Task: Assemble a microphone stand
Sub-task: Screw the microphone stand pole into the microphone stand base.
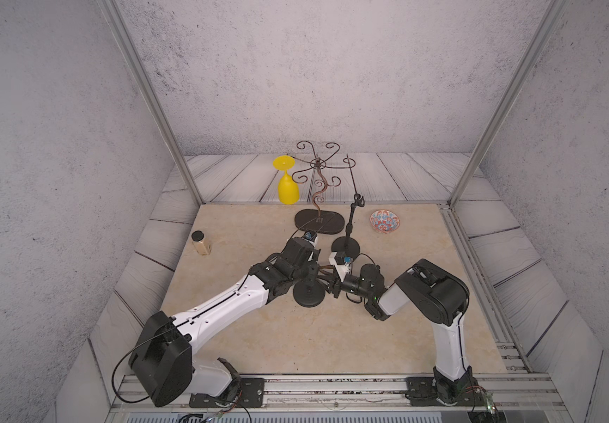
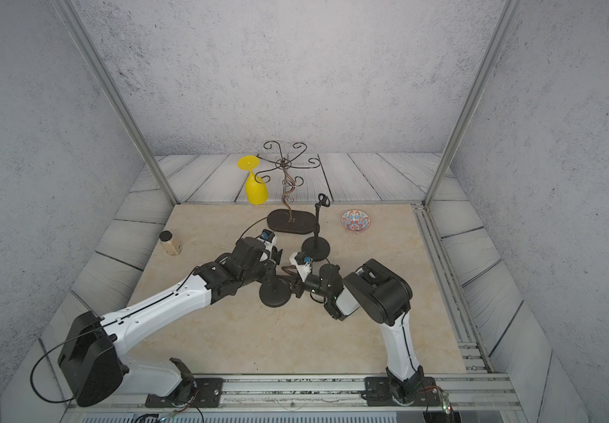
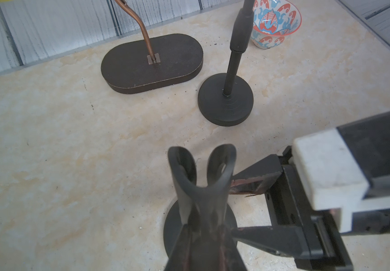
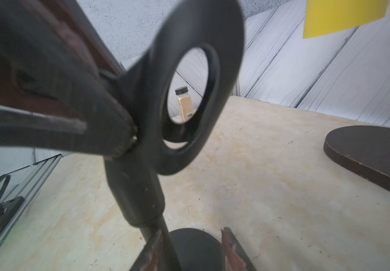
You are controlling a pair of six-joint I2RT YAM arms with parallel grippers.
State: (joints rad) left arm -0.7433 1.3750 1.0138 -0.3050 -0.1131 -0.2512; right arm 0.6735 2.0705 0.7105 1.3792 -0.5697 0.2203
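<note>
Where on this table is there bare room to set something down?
The widest bare patch is the front of the table, between the left arm and right arm. A smaller one lies between the spice jar and the left arm. Crowded: the middle, around the near microphone stand, the far stand, the oval base and the bowl.

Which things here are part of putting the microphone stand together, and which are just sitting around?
For the job: near microphone stand, gripped by the left gripper, right gripper open at its pole; far microphone stand, standing assembled.
Just lying about: wire rack, yellow goblet hanging on it, patterned bowl, spice jar.
</note>
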